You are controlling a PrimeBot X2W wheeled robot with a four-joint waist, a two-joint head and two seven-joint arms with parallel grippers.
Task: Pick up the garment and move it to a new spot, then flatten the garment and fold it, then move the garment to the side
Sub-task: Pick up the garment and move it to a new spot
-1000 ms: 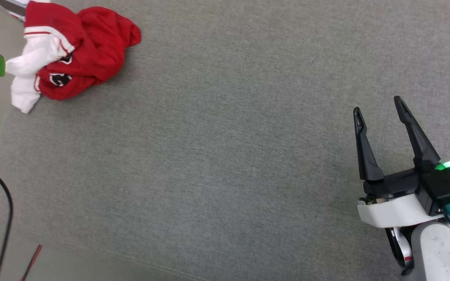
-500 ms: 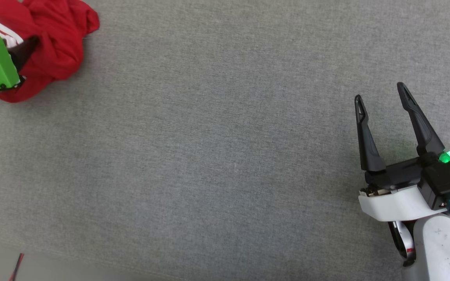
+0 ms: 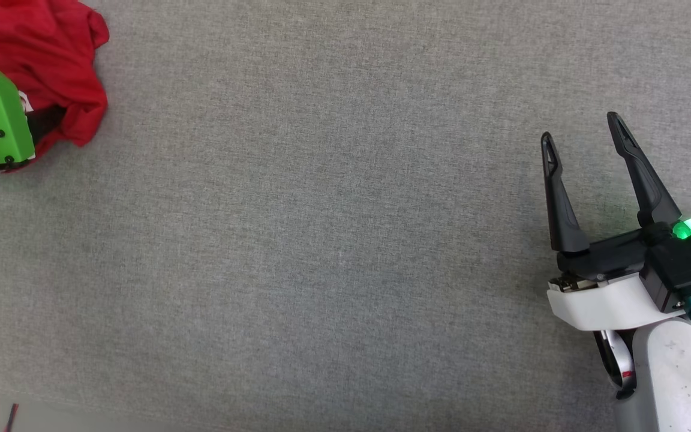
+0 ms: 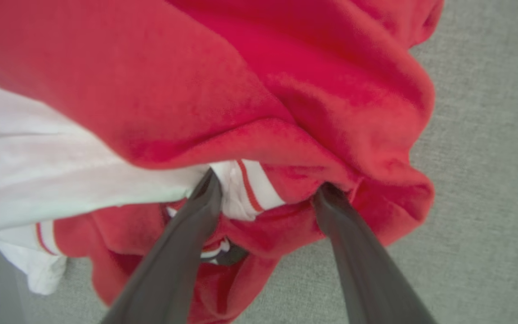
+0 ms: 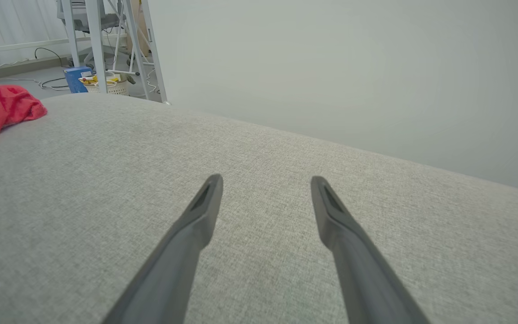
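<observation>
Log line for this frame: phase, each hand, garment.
phase: pre-grasp | left hand: open, tips in garment folds | right hand: open, above surface | garment: crumpled on surface

surface: wide grey woven fabric top (image 3: 345,240), evenly lit | wall: plain pale grey wall (image 5: 353,67) behind its far edge | floor: grey floor (image 5: 29,75) at the far left corner | furniture: white metal frame legs (image 5: 97,45) | clutter: blue box (image 5: 75,79), pale basket (image 5: 117,87), loose cables (image 5: 56,82) on the floor
</observation>
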